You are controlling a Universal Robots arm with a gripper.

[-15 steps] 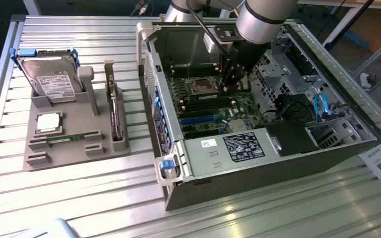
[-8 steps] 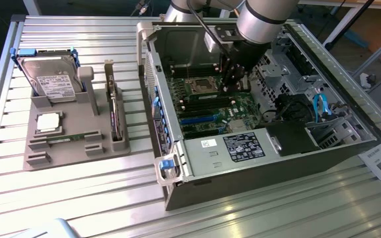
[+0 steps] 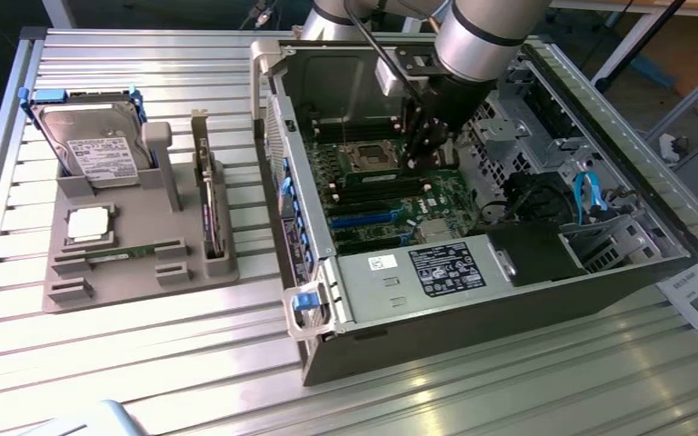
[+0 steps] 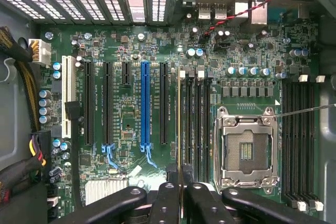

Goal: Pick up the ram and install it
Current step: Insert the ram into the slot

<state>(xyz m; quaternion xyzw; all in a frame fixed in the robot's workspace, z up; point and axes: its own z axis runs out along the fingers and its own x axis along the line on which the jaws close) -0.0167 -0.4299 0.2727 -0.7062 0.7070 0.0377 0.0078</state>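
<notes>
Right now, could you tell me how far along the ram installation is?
Done: the ram is picked up, clamped edge-on between the fingers. In hand: it is lined up along the memory slots beside the empty processor socket. Left: seating it; no latching visible.

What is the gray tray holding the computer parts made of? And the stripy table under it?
The tray looks like matte gray plastic. It is dull and one even colour, with blocky moulded slots. The table looks like bare metal, probably aluminium, because its silvery slats catch bright glints of light.
</notes>
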